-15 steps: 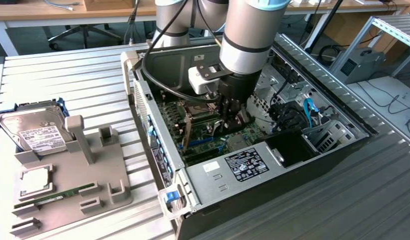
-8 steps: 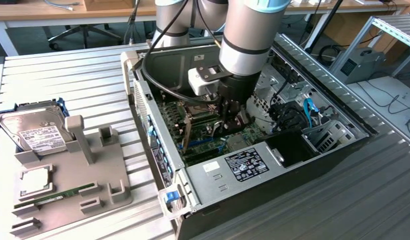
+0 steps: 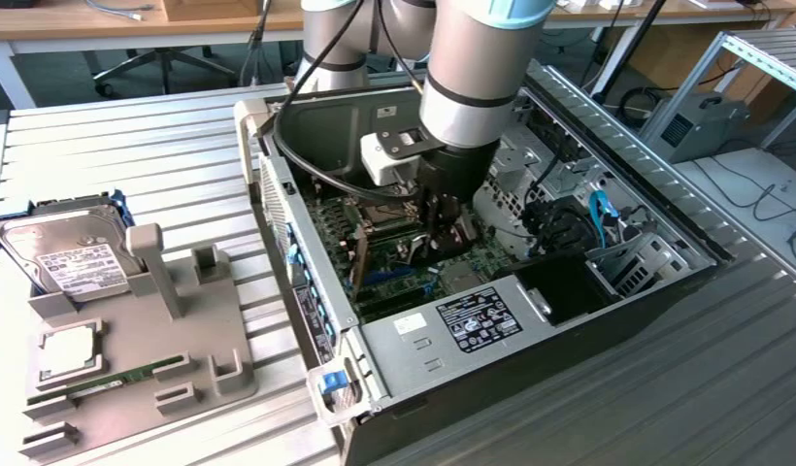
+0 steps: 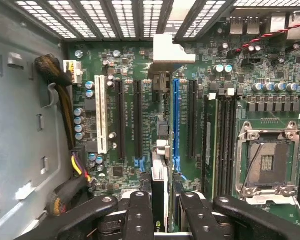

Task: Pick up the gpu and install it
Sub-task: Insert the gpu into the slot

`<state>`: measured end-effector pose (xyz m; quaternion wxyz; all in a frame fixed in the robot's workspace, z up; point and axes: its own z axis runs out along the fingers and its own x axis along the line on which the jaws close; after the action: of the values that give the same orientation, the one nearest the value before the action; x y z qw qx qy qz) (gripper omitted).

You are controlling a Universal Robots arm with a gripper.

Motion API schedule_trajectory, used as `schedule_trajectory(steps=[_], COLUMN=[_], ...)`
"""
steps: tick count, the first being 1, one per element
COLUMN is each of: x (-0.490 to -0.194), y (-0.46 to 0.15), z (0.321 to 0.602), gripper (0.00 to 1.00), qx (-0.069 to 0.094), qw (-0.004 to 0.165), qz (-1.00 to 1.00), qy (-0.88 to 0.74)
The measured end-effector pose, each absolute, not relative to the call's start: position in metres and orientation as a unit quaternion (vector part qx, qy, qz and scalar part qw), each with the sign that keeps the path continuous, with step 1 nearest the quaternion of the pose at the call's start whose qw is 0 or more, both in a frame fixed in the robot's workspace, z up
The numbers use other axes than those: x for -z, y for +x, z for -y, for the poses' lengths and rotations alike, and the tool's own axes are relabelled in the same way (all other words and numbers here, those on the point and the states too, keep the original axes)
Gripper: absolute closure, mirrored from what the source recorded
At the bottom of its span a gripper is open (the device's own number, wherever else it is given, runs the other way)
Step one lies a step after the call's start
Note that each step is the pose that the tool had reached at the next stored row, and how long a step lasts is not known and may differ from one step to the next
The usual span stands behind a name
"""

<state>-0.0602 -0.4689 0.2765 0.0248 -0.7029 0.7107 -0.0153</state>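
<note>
I had the jaws clamped on the gpu [image 4: 160,150] edge-on over the blue slot [image 4: 176,120]; any skew risked jamming it against the motherboard [image 4: 125,65].

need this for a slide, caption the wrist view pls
Gripper holding the gpu edge-on above the motherboard, beside the blue slot.

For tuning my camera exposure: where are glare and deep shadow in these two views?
Wrist view: the end bracket of the gpu glares almost white; the fingers gripping it look very dark; the motherboard is evenly lit. Exterior view: deep shadow lies inside the computer case beside the power supply.
</note>
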Motion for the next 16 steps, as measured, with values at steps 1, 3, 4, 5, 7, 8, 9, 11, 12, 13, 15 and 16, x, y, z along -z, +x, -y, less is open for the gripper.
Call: schedule_trajectory(steps=[1,3,4,5,7,8,9,11,12,13,15,16], x=[-0.276,-0.276,-0.275,-0.275,-0.275,-0.274,-0.274,-0.273,-0.272,-0.272,-0.271,-0.270], y=[-0.061,-0.064,-0.066,-0.068,-0.071,-0.073,-0.076,-0.082,-0.085,-0.087,-0.091,-0.093], z=[0.467,0.463,0.462,0.460,0.457,0.455,0.454,0.453,0.453,0.453,0.453,0.453], gripper=[0.74,0.74,0.74,0.74,0.74,0.74,0.74,0.74,0.74,0.74,0.74,0.74], qx=[0.015,0.016,0.016,0.016,0.016,0.017,0.017,0.017,0.018,0.018,0.020,0.020], qw=[0.025,0.024,0.024,0.024,0.024,0.024,0.024,0.023,0.023,0.022,0.021,0.020], qz=[-0.711,-0.711,-0.711,-0.711,-0.711,-0.711,-0.711,-0.711,-0.711,-0.711,-0.711,-0.711], qy=[-0.703,-0.703,-0.703,-0.703,-0.703,-0.703,-0.703,-0.703,-0.703,-0.703,-0.703,-0.703])
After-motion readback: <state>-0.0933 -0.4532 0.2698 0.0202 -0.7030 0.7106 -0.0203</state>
